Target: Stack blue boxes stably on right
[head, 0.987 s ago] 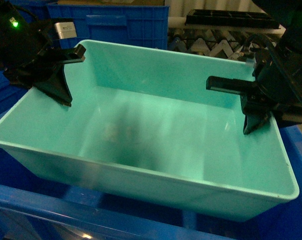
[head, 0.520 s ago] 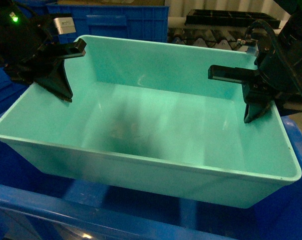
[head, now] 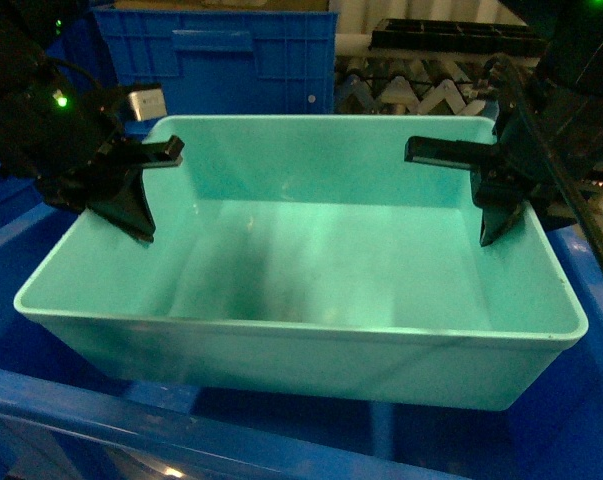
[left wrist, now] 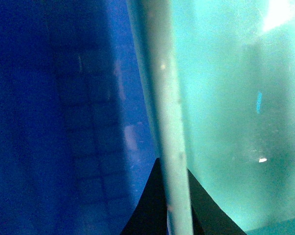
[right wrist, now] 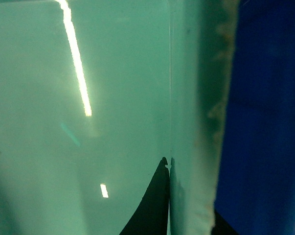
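Observation:
One light turquoise blue box point(head: 311, 260) hangs between my two grippers, level and empty, above a dark blue crate point(head: 181, 425). On its left wall sits my left gripper point(head: 131, 205), shut on that wall. In the left wrist view the rim point(left wrist: 167, 107) runs up between the two black fingers point(left wrist: 147, 213), and the left gripper point(left wrist: 175, 208) straddles it. My right gripper point(head: 493, 215) is shut on the right wall. In the right wrist view one finger point(right wrist: 154, 208) presses the inner face of the box point(right wrist: 88, 147) and the other shows outside the rim; the right gripper point(right wrist: 186, 215) pinches the wall.
A royal-blue ribbed crate point(head: 221, 50) stands behind the tub. A black tray point(head: 461, 38) lies on a roller conveyor point(head: 421, 95) at the back right. Dark blue crate walls point(head: 596, 300) surround the tub on the left, right and front.
The tub has turned from skewed to square with the view and shifted right. The left gripper moved right and down with it, and the right gripper rose slightly.

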Robot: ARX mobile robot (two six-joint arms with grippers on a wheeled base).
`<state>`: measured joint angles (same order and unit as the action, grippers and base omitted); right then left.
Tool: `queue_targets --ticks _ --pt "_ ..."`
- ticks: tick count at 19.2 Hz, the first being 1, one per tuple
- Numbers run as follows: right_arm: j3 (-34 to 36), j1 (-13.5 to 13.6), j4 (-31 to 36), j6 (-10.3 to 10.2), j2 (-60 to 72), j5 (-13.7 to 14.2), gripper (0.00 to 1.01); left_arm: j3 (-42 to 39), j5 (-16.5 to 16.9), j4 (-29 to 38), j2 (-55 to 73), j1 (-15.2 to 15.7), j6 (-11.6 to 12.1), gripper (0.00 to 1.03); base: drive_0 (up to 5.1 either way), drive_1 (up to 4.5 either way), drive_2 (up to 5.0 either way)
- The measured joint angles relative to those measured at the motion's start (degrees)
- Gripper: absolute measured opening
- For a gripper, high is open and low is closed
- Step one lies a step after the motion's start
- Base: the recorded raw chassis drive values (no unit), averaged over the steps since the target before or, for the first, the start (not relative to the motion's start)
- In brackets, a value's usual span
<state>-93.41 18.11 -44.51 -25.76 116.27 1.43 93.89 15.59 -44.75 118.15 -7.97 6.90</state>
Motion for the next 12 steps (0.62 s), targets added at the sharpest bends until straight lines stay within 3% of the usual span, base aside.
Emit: queue_targets --ticks 6,9,12 --pt "2.4 0.1 3.9 -0.1 3.3 -1.5 0.02 3.9 -0.7 0.5 2.4 0.0 2.5 0.02 0.0 0.0 0.0" --pt "4.8 0.3 5.4 -2.1 4.8 -4.0 0.02 5.8 -1.6 -1.2 2.8 0.0 3.6 0.02 0.0 0.0 0.0" --pt "4.8 0.8 3.9 -3.3 5.2 -4.2 0.02 7.4 -1.6 -3.6 4.6 0.0 3.9 0.02 0.0 0.0 0.0"
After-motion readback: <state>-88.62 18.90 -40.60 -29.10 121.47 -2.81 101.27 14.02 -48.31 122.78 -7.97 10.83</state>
